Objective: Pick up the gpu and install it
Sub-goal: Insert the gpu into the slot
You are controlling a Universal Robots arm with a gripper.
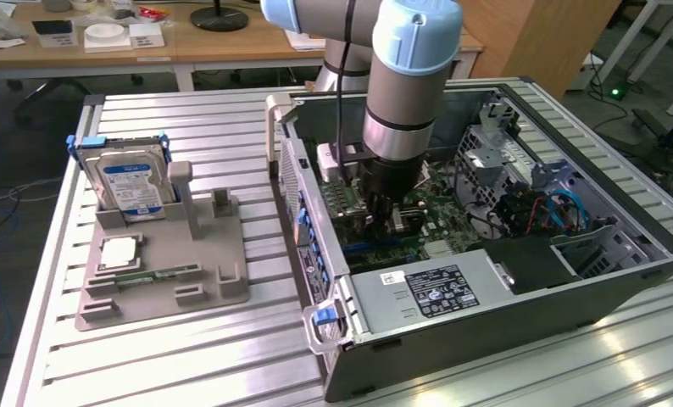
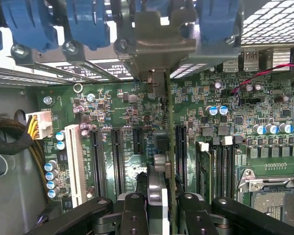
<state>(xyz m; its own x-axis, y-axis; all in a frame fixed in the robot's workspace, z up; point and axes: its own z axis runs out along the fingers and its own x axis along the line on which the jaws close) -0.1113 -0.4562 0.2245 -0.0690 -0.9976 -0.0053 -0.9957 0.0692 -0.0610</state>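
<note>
While blue latches (image 2: 88,24) and black slots (image 2: 117,156) crowd the motherboard (image 2: 112,107), the arm (image 1: 399,110) reaches straight down, its gripper (image 2: 160,198) clamping the gpu (image 2: 157,44).

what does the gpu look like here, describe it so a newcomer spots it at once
Look into the open computer case, below the arm's gripper. The gpu is the thin card standing on edge over the motherboard, clamped between the fingers, a pale metal bracket at the end away from the gripper. The black slots beside it are empty.
</note>
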